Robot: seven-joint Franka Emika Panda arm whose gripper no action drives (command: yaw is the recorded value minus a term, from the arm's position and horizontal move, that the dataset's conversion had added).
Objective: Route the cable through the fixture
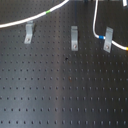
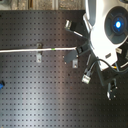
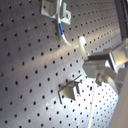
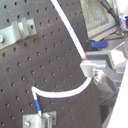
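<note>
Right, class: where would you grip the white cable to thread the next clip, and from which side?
Grip the cable on its bare white stretch a little beyond the blue band, clear of the clip it already sits in. Come from above the board, fingers straddling the thin cord; the pincer appears closed there.

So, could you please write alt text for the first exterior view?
A white cable with a green band and a blue band runs across the back of a black perforated board, passing by three small grey fixture clips. No gripper is in frame.
</note>
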